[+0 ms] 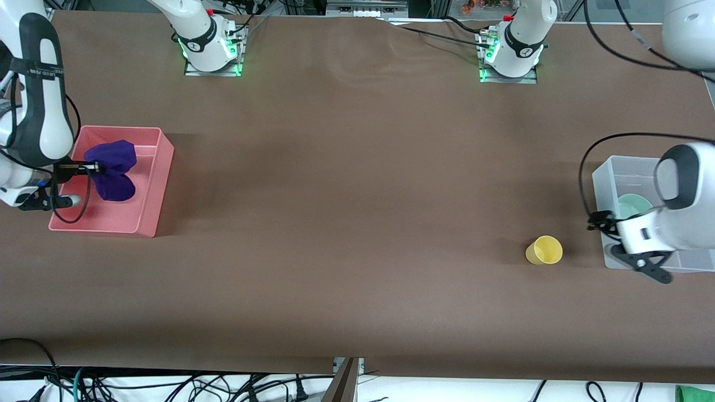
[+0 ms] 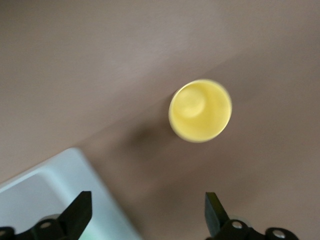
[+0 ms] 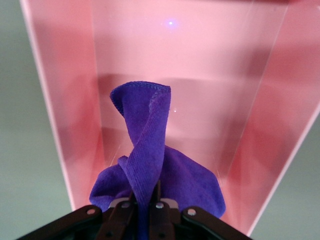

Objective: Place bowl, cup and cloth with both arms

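Right wrist view alone shows the right tool clenching the cloth; left tool open above pale bin's edge.

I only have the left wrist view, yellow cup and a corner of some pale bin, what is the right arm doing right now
Observer: The right gripper is shut on the purple cloth, over a pink bin at the right arm's end of the table.

Operator: Is the bowl anywhere?

Observer: The mint-green bowl sits inside the pale bin you partly see.

Operator: And where is my gripper against the cup?

Observer: The left gripper is open. From the front, its arm is over that bin's edge, and the yellow cup stands upright on the table beside the bin, toward the right arm's end.
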Robot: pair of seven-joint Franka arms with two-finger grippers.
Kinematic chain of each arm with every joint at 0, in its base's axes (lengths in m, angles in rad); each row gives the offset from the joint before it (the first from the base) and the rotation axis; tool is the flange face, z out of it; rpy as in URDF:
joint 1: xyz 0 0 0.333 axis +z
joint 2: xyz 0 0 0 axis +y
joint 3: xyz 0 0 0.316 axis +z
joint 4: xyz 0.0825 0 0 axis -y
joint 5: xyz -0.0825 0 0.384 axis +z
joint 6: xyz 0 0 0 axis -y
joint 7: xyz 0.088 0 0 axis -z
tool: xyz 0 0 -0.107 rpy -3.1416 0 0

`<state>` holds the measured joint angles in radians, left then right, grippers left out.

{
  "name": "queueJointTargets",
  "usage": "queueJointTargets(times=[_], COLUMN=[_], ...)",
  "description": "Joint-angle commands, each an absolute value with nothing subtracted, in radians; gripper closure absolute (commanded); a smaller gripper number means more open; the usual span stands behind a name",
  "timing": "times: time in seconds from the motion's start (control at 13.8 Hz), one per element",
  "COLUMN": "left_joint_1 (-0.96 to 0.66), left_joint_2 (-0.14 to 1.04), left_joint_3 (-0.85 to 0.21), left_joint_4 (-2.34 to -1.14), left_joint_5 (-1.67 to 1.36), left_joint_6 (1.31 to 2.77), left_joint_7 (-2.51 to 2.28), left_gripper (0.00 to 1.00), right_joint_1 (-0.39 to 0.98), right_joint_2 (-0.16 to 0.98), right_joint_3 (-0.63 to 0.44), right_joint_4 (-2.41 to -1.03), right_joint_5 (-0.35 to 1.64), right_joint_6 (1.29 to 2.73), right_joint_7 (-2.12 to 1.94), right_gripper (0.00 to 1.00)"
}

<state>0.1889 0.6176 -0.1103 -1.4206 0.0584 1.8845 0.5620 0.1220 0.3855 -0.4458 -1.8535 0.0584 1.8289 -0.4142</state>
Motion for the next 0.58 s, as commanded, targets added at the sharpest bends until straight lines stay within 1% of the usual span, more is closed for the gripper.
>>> queueJointTargets(times=[0.0,0.07,0.15,0.22,0.29,0.36,0.51], left_joint_1=[0.204,0.204,0.206,0.209,0.216,0.218,0.219], left_joint_2=[0.722,0.745,0.762,0.779,0.794,0.799,0.795], left_joint_3=[-0.107,-0.107,-0.107,-0.106,-0.106,-0.106,-0.106], left_joint_4=[-1.413,-1.414,-1.414,-1.414,-1.413,-1.413,-1.410], left_joint_5=[-0.058,-0.092,-0.136,-0.170,-0.179,-0.181,-0.178], left_joint_6=[2.009,2.037,2.046,2.048,2.048,2.048,2.046], left_joint_7=[0.551,0.551,0.549,0.549,0.551,0.552,0.554], left_gripper=[0.08,0.16,0.34,0.56,0.90,1.00,1.00], right_joint_1=[0.115,0.117,0.118,0.123,0.127,0.127,0.127], right_joint_2=[0.368,0.358,0.341,0.331,0.331,0.331,0.324], right_joint_3=[-0.449,-0.448,-0.442,-0.437,-0.425,-0.402,-0.356], right_joint_4=[-1.864,-1.850,-1.821,-1.781,-1.722,-1.662,-1.561], right_joint_5=[0.063,0.066,0.067,0.067,0.072,0.072,0.074], right_joint_6=[1.842,1.838,1.832,1.801,1.751,1.694,1.605], right_joint_7=[-0.426,-0.422,-0.422,-0.420,-0.419,-0.419,-0.417], right_gripper=[0.00,0.00,0.00,0.00,0.00,0.00,0.00])
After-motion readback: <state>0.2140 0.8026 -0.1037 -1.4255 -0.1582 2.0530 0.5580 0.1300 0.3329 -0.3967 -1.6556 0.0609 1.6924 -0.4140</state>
